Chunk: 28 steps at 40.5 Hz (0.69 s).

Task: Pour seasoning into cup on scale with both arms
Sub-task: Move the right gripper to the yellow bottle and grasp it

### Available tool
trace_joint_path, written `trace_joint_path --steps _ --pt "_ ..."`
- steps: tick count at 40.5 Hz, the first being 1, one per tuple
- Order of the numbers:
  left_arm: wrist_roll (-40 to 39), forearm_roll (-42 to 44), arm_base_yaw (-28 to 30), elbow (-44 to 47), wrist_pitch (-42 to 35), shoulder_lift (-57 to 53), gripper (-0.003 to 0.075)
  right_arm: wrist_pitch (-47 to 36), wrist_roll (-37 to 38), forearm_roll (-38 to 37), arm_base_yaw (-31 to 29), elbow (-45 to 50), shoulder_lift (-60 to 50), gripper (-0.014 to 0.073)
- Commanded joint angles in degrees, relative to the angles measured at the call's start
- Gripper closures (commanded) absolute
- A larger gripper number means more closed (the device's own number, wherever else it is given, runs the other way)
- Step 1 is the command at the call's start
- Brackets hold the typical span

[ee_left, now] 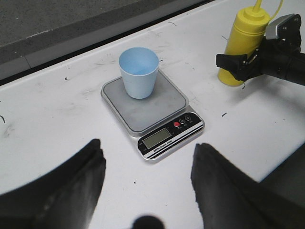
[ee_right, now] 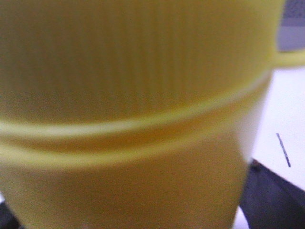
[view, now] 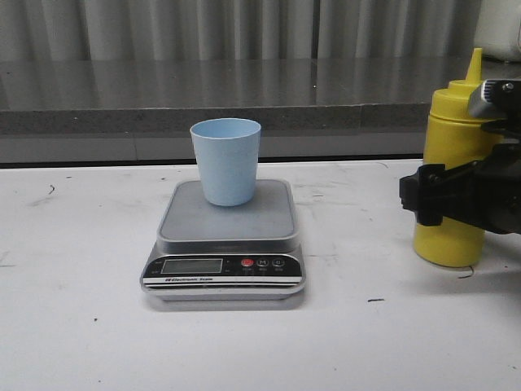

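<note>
Scale [view: 224,244] front strip with small white lettering, "Electronic Scale", display blank

The right gripper [view: 423,195] is matte black and blocky, with a grey metal part above it. The left gripper [ee_left: 147,174] shows 2 broad, blurred black fingers [ee_left: 76,186].

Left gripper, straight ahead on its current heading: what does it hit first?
Probably the grey digital kitchen scale, its black-and-silver front edge, with the pale blue plastic cup behind. The left gripper is open; depth is uncertain from the wrist view.
</note>
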Motion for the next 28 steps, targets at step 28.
trace_joint_path --steps 28 --pt "-0.4 -0.3 -0.3 -1.4 -4.2 -0.1 0.0321 7.3 -12.3 -2.4 -0.1 -0.2 -15.2 0.0237"
